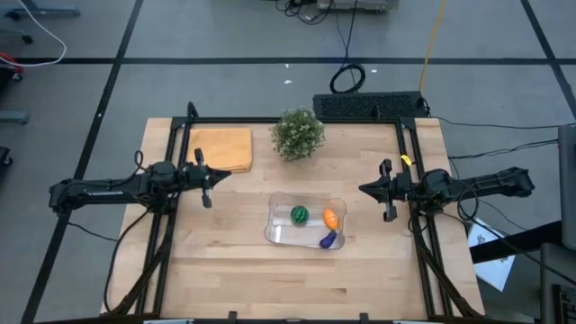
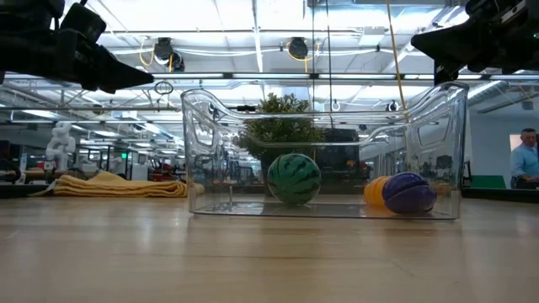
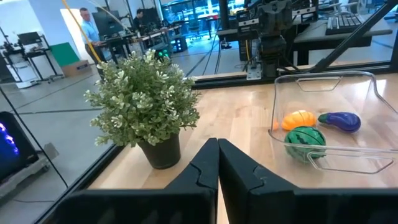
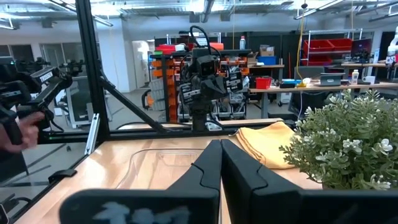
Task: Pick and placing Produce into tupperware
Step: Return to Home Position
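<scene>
A clear rectangular plastic container with rounded corners sits on the light wooden desk, just below the middle of the high view, and all three toy produce pieces lie inside it. The round green ball with dark stripes is in the container's upper left part. The small orange piece lies to its right, and the small elongated purple piece rests just below the orange one, against the lower right wall. In the low view the purple piece partly covers the orange one at the right end of the container, while the ball stands apart near the centre. The left end effector hangs at centre left of the high view, well clear of the container, its fingers pressed together and holding nothing, as the left wrist view shows. The right end effector is at centre right, likewise apart from the container, also pressed together and empty. A bushy green potted plant stands above the container, and a folded yellow-orange cloth lies to the plant's left.
</scene>
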Available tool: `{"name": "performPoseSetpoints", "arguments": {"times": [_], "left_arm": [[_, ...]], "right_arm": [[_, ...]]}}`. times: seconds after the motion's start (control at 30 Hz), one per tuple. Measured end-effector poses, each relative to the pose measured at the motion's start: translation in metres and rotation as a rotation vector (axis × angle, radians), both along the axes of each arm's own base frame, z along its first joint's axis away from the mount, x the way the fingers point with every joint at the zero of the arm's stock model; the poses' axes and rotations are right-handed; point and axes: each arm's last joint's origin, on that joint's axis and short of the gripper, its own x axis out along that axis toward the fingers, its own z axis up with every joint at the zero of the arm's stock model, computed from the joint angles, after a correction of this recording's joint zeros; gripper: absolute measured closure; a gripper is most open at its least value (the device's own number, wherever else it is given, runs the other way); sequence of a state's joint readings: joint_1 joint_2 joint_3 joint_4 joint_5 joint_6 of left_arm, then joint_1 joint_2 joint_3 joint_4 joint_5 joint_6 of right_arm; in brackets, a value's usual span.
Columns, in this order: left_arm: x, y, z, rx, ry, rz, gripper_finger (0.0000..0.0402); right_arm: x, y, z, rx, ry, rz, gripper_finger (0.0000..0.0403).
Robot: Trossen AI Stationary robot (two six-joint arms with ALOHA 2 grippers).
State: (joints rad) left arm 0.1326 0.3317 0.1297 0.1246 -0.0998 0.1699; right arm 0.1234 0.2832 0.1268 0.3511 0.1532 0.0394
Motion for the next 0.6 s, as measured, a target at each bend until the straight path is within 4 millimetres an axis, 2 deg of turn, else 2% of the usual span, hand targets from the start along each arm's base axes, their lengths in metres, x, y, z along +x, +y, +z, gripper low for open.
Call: {"name": "performPoseSetpoints", "arguments": {"times": [0.17,0.4,0.6], "left_arm": [[0.0000,0.0000,0.0001,0.004,0.001,0.000,0.0399],[0.0000,0.0000,0.0000,0.005,0.001,0.000,0.0379],[0.0000,0.0000,0.0000,0.003,0.001,0.000,0.0385]], "right_arm": [[0.0000,0.0000,0.0000,0.000,0.000,0.000,0.0403],[0.0000,0.0000,0.0000,0.000,0.000,0.000,0.0403],[0.0000,0.0000,0.0000,0.000,0.000,0.000,0.0403]]}}
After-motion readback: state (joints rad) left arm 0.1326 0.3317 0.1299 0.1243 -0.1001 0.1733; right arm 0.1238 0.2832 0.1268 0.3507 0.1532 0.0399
